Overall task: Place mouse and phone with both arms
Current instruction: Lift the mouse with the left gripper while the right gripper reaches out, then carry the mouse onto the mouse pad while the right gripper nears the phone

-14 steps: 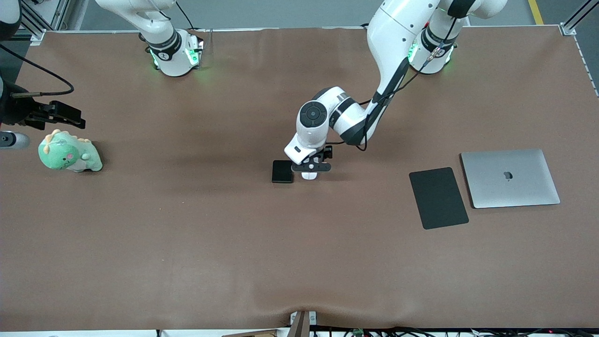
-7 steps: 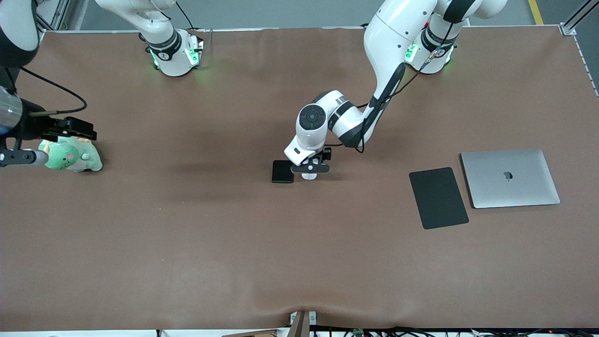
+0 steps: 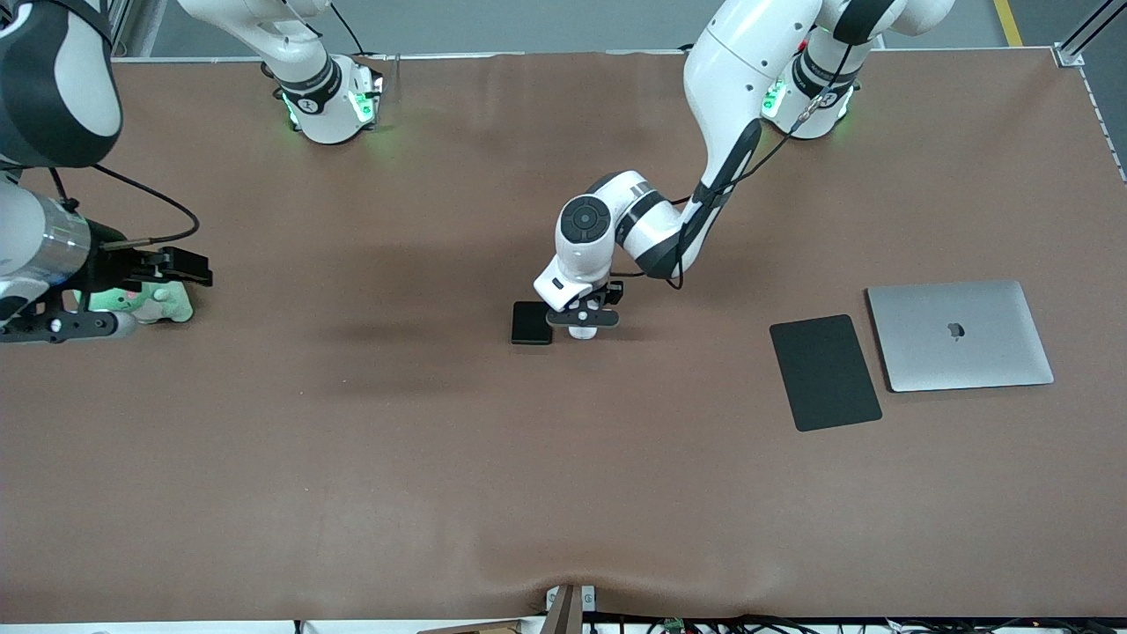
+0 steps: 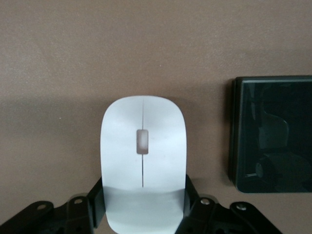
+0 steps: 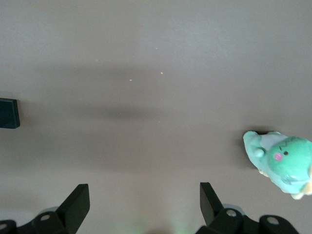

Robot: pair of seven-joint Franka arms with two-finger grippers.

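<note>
A: Where do the mouse [image 4: 143, 156] and phone [image 3: 531, 322] lie?
B: Mid-table, just beside each other, the phone toward the right arm's end.

A: And the rest?
B: The mouse pad [image 3: 825, 372] lies beside the laptop [image 3: 960, 335] at the left arm's end; the plush toy [image 5: 283, 163] lies at the right arm's end.

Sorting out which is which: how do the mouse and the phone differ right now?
The mouse is white and oval; the phone is a black rectangular slab. The left gripper has its fingers at the mouse's sides; the phone lies untouched. Both rest side by side on the brown table.
</note>
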